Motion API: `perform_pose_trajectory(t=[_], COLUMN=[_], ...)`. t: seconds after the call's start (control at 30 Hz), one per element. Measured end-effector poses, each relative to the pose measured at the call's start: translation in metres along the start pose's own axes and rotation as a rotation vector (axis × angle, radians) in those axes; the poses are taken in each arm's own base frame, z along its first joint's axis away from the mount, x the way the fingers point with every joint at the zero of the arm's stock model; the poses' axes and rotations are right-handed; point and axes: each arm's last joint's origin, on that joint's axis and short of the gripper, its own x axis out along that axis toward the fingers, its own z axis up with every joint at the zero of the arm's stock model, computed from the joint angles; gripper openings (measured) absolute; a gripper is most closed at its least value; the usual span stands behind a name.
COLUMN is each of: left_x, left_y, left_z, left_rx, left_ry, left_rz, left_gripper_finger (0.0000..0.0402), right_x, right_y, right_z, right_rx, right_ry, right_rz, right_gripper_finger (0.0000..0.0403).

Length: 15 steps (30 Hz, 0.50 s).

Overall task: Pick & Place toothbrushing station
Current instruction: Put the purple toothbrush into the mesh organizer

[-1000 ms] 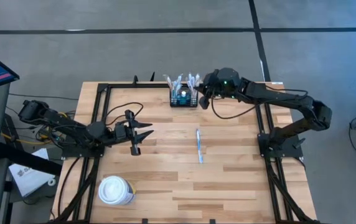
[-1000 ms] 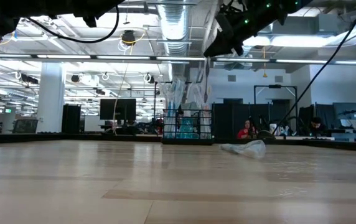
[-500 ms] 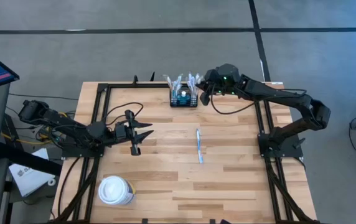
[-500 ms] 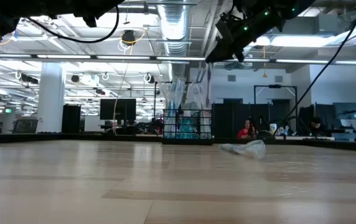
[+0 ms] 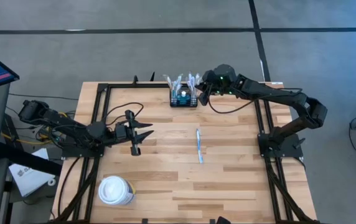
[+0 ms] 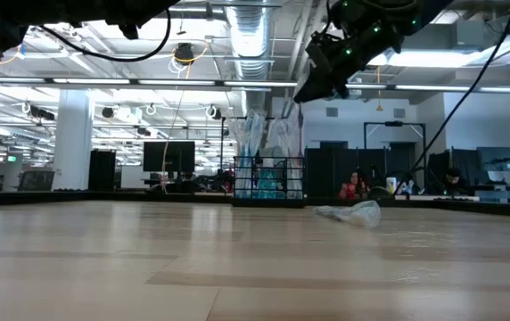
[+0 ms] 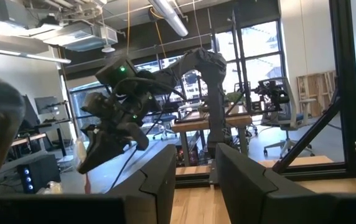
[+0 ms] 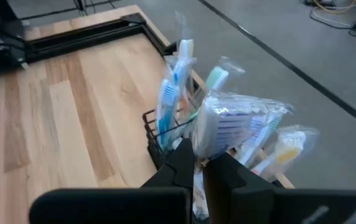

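Observation:
The toothbrushing station (image 5: 183,98), a black wire-mesh box, stands at the table's far edge with several wrapped toothbrushes upright in it. My right gripper (image 5: 201,94) hovers just right of it, shut on one more wrapped toothbrush (image 8: 228,124). Another wrapped toothbrush (image 5: 199,145) lies flat on the table's middle. My left gripper (image 5: 142,134) hangs open over the table's left half, holding nothing. My right gripper pinches the wrapped toothbrush between its two fingers just below the head (image 8: 198,157). The fingers slant down from the table's right side and lie across the brush. The head stands above the fingertips. The handle (image 6: 300,116) hangs below them, clear of the table.
A white lidded paper cup (image 5: 116,190) stands near the front left corner. Black frame rails (image 5: 100,112) run along the table's left, far and right sides. Bare wood (image 5: 228,186) lies in front of the loose toothbrush.
My right gripper, shut on the toothbrush, has sunk a little and edged toward the table's far edge beside the station. The toothbrush has stayed upright in the hold.

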Motion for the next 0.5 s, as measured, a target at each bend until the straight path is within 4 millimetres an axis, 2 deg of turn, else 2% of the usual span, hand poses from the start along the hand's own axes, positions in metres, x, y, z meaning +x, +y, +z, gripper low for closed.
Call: perform_pose_trajectory(t=[0.1,0.2,0.5], left_x=[0.0,0.0,0.0], left_y=[0.0,0.0,0.0], left_z=[0.0,0.0,0.0], left_rx=[0.001,0.001,0.001], left_ry=[0.002,0.002,0.002], left_rz=[0.0,0.0,0.0], left_gripper_finger=[0.0108,0.0108,0.0108], right_x=[0.001,0.004,0.011], right_y=[0.001,0.0,-0.015], right_z=[-0.001,-0.011,-0.033], right_rx=[-0.003,-0.001,0.077], right_ry=[-0.017,-0.001,-0.06], right_rz=[0.022,0.022,0.054], right_gripper_finger=[0.0005,0.0005,0.0005])
